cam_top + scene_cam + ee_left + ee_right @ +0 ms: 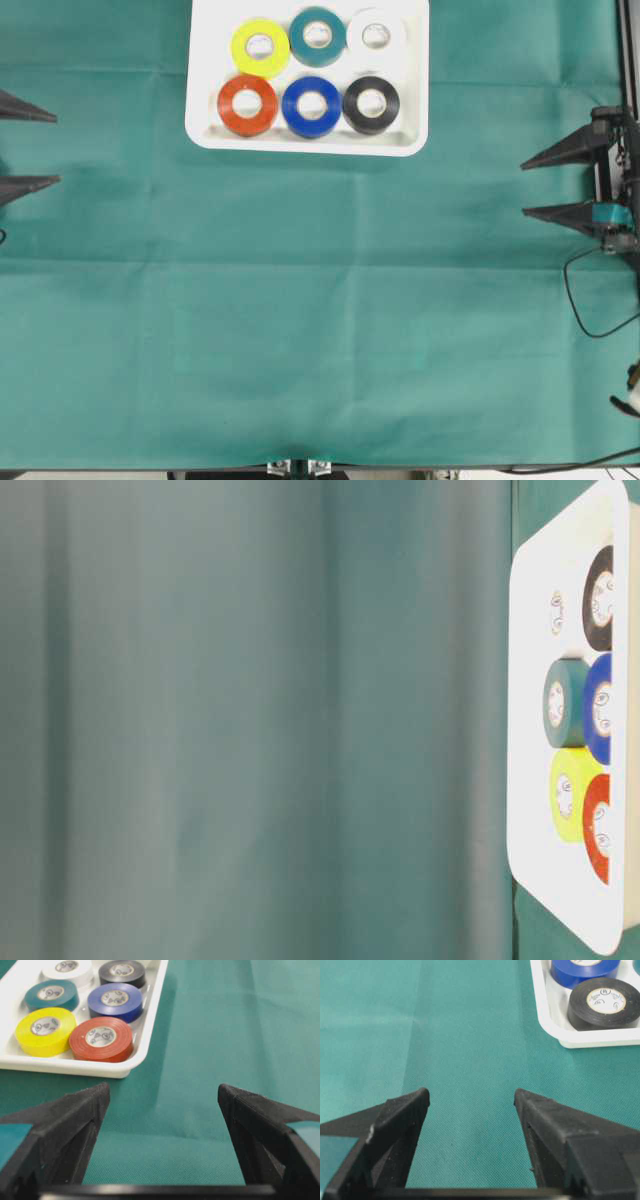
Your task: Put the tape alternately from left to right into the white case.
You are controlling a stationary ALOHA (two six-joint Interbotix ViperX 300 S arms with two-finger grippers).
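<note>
Overhead: shallow glossy white rectangular case [205, 125] on green cloth [320, 330] holds all six tape rolls; far row yellow [260, 47], teal [317, 36], white [376, 36]; near row orange-red [248, 105], blue [311, 106], black [371, 104]. Left gripper [40, 148] and right gripper [535, 186] at the edges, fingers apart, empty

Table level: case on edge, rolls inside

Left wrist: fingers apart over bare cloth, case beyond

Right wrist: likewise

Status: filling appears complete; none left outside

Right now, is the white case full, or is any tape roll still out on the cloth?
Full: the white case holds all six rolls lying flat in two rows of three. No roll shows on the green cloth.
</note>
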